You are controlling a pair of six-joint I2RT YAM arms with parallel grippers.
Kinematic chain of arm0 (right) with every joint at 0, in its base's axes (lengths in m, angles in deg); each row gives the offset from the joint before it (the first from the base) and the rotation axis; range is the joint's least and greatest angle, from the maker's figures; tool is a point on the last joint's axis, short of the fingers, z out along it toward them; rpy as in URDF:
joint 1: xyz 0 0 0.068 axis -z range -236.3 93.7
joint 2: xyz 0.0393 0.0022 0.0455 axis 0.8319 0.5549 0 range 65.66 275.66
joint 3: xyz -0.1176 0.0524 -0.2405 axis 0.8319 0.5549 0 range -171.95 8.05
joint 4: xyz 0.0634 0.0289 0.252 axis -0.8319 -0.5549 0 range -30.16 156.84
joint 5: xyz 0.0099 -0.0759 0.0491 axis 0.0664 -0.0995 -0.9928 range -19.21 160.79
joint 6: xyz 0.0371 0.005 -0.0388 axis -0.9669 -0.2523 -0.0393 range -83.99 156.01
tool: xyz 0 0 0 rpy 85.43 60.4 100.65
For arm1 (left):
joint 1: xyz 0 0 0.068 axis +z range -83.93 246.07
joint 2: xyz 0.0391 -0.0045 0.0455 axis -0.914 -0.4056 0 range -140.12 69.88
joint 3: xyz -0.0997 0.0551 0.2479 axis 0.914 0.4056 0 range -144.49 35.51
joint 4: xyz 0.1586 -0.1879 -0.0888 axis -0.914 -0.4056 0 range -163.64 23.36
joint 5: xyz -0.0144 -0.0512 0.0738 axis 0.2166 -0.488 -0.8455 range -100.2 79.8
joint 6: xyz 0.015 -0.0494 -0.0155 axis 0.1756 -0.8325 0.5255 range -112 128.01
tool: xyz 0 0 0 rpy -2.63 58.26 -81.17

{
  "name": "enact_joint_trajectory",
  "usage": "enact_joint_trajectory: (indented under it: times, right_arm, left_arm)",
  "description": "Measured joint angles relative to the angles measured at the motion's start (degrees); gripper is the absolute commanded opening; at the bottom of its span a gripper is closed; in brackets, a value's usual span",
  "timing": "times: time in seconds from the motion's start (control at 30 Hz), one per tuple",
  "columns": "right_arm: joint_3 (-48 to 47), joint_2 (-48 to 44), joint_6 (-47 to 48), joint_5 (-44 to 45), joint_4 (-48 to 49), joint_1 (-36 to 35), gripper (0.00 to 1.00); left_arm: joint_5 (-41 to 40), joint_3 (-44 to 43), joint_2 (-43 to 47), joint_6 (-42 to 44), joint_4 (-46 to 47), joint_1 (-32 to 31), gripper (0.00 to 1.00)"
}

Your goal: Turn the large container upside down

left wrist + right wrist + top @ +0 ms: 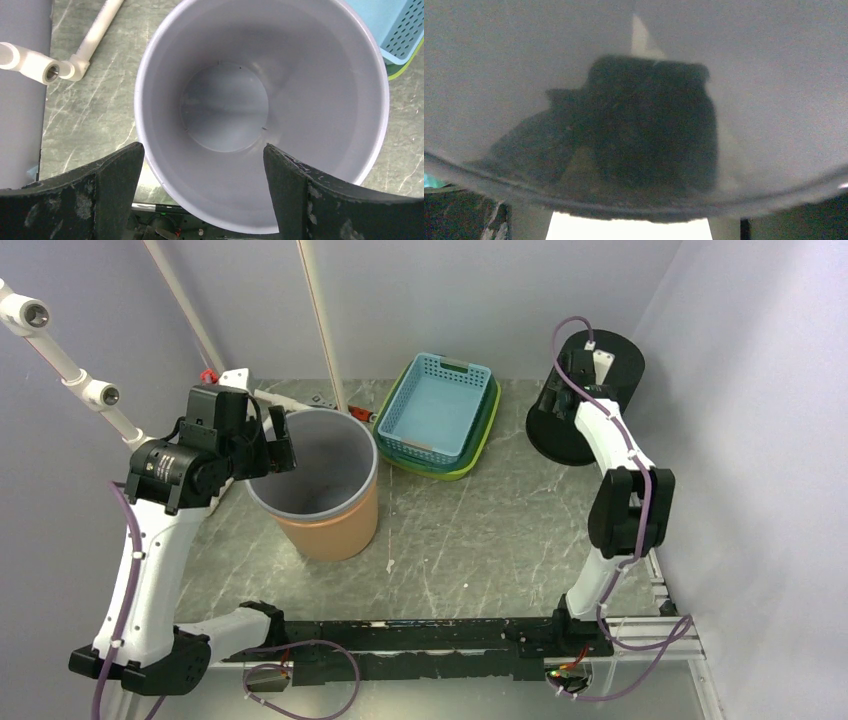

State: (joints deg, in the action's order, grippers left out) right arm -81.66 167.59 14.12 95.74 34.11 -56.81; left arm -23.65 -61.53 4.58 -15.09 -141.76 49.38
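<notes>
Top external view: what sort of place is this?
Probably a lab test cell, not a home: plain walls box in a marble-patterned table, a left arm and right arm are bolted to a rail at its edge, and props like stacked baskets sit out.

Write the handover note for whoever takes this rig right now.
Left gripper: open, poised over the left rim of the large container, gripping nothing.
Right gripper: open, up against the black drum at the far right; no grip visible.
Container: upright, mouth up, empty, left of the stacked baskets.
Done: nothing turned yet.
Left: grip the rim and turn the container upside down.
</notes>
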Motion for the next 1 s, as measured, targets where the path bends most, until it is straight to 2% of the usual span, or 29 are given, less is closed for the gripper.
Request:
enact_joint_trajectory:
  times: [0.17, 0.5, 0.77, 1.0]
  right_arm:
    - [-4.2, 6.3, 3.9, -0.5, 2.4, 0.5, 1.0]
    - [-11.5, 12.3, 9.7, -4.3, 4.6, 3.9, 1.0]
    - [-13.1, 14.6, 12.0, -10.2, 5.6, 4.7, 1.0]
    - [-16.6, 17.4, 11.9, -11.8, 5.1, 4.8, 1.0]
  left_arm:
    - [-1.6, -1.6, 0.5, 0.0, -1.2, 0.0, 0.95]
    - [-4.1, -1.7, 1.3, 0.0, -3.7, 0.0, 0.95]
    - [-6.1, -2.0, -0.8, 0.0, -5.0, 0.0, 0.95]
    - [-6.1, -1.9, -1.0, -0.2, -5.2, 0.1, 0.95]
